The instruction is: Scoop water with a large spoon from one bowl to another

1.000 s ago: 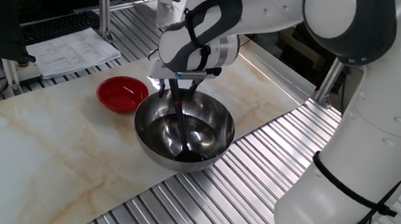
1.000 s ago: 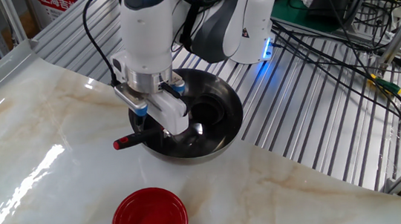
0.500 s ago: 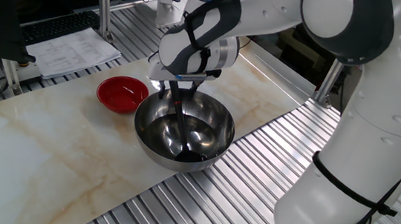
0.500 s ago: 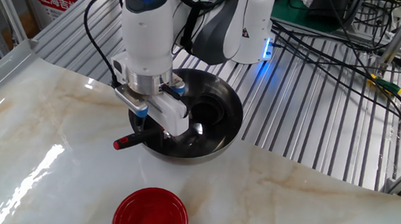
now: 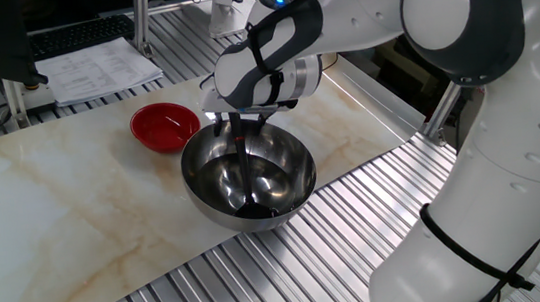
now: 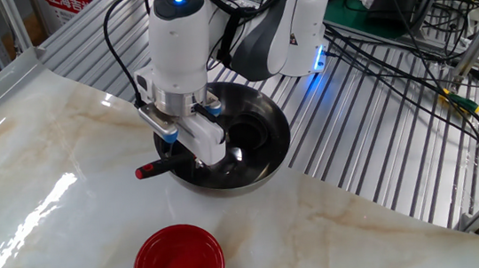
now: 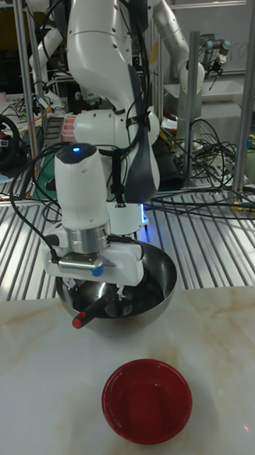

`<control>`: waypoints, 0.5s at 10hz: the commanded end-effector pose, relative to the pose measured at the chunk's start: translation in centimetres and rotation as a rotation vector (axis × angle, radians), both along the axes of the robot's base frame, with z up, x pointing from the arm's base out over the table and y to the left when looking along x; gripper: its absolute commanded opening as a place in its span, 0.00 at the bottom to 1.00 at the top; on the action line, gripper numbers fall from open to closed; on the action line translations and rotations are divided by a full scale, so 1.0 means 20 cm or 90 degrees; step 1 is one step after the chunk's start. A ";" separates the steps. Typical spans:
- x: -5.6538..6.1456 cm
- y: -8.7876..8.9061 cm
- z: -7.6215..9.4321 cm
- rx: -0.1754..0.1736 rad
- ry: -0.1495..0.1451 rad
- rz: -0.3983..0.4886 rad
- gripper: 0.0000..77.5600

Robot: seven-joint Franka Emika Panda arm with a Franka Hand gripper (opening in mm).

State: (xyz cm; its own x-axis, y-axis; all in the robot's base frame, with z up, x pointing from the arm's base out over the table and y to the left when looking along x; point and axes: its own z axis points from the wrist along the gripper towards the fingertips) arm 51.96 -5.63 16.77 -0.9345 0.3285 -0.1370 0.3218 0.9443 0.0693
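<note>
The black ladle [image 5: 242,164] lies slanted in the large steel bowl [image 6: 266,118], its round scoop [image 5: 259,206] down at the bottom and its long thin handle running up over the rim nearest the small red bowl [image 7: 146,400]. The red-tipped handle end [image 6: 143,172] pokes out past that rim. The gripper [image 6: 188,150] sits over the upper handle at the rim with its fingers to either side, but is open, not clamped on it, though the handle itself is partly hidden by the gripper body.

The ladle looks light, stiff and smooth, probably plastic, so a thin round handle like that could twist between flat pads once the scoop is loaded. Holding high on the handle gives reach into the bowl but leaves a long lever below, and any roll of the wrist would likely tip the scoop and spill. The water shows only as shine on the mirror-like inside of the steel bowl, so its level cannot be judged. The steel bowl seems heavy enough to stay put, whereas the red bowl is shallow and may slide or splash if poured into quickly. It stands near the steel bowl on the marble-patterned tabletop [image 5: 44,205], apart from it
</note>
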 end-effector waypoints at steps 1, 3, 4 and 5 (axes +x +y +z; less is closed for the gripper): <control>0.01 0.00 0.00 -0.003 0.001 0.015 1.00; 0.01 0.00 0.00 -0.007 0.002 0.015 1.00; 0.01 0.00 0.00 -0.009 0.003 0.016 0.02; 0.01 0.00 0.00 -0.009 0.003 0.016 0.02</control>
